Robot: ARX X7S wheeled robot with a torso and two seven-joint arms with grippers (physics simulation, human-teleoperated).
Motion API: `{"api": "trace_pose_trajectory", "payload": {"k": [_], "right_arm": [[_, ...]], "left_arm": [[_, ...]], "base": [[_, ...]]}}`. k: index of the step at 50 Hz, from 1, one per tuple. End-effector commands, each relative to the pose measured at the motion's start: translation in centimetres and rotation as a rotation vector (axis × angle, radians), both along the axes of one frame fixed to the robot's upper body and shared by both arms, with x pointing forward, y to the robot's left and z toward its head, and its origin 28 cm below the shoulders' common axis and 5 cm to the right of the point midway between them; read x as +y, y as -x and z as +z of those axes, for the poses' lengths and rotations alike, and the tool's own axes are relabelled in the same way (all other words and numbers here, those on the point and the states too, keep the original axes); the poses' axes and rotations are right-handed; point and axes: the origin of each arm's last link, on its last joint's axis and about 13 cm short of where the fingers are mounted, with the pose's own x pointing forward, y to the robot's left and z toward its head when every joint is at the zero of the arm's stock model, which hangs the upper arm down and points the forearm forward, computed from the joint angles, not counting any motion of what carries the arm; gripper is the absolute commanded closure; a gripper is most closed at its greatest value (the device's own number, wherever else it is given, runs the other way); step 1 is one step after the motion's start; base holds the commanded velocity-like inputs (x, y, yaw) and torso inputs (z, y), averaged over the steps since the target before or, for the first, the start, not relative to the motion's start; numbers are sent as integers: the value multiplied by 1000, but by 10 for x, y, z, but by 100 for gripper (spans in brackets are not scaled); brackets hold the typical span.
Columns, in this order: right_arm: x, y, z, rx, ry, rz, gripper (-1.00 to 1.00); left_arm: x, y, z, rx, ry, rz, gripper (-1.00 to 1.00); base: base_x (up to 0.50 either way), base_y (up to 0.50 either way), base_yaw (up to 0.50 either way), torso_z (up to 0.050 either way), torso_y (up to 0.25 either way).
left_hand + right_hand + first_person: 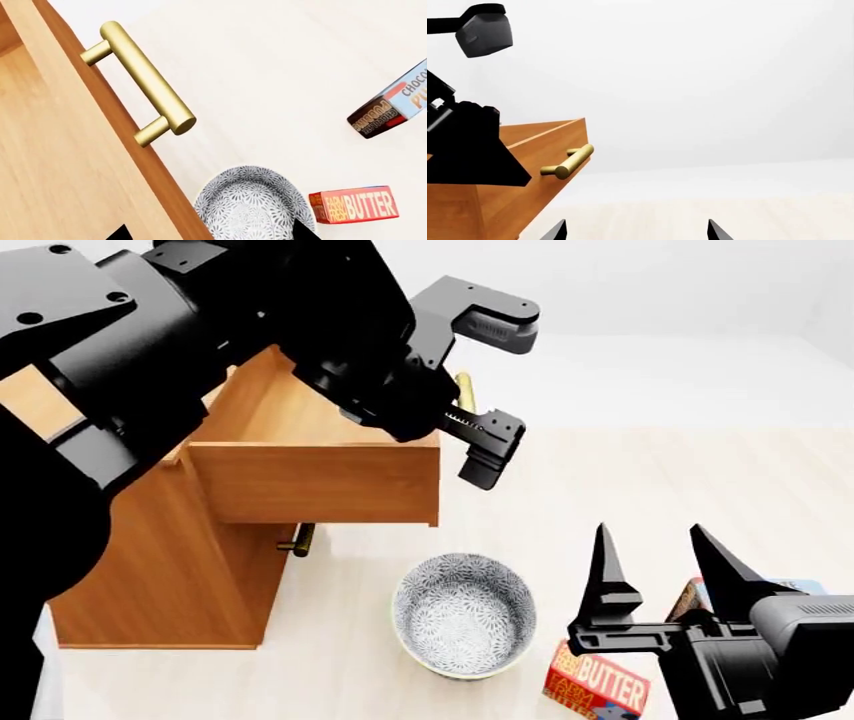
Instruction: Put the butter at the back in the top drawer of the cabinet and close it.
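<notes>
The butter (pixel 597 685) lies flat on the pale floor beside the bowl; the left wrist view shows its red box (pixel 353 204) with white lettering. The cabinet (pixel 160 580) stands at the left with its top drawer (pixel 314 480) pulled out, its plain wooden inside bare. My left gripper (pixel 501 390) hangs open in front of the drawer's brass handle (pixel 143 82), holding nothing; its fingertips straddle the drawer front and bowl in the left wrist view (pixel 212 235). My right gripper (pixel 651 540) is open and empty, fingers pointing up, above and just behind the butter.
A patterned grey bowl (pixel 465 615) sits on the floor between cabinet and butter. A Chocolate Pudding box (pixel 393 102) lies further right, mostly hidden behind my right arm in the head view. A lower drawer's brass handle (pixel 300 538) pokes out under the open drawer.
</notes>
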Motion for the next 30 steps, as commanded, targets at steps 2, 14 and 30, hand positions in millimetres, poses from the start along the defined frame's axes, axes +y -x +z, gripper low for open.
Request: {"api": "trace_pose_trajectory", "payload": {"k": [2, 14, 30], "right_arm": [[0, 0, 0, -1, -1, -1, -100], [0, 0, 0, -2, 0, -1, -100], [0, 0, 0, -1, 1, -1, -100]], "left_arm": [[-15, 7, 3, 50, 120, -69, -100], [-8, 1, 2, -10, 29, 95, -100], [-3, -4, 3, -109, -57, 230, -100]], "base": [[0, 0, 0, 0, 0], [0, 0, 0, 0, 0], [0, 0, 0, 0, 0]]}}
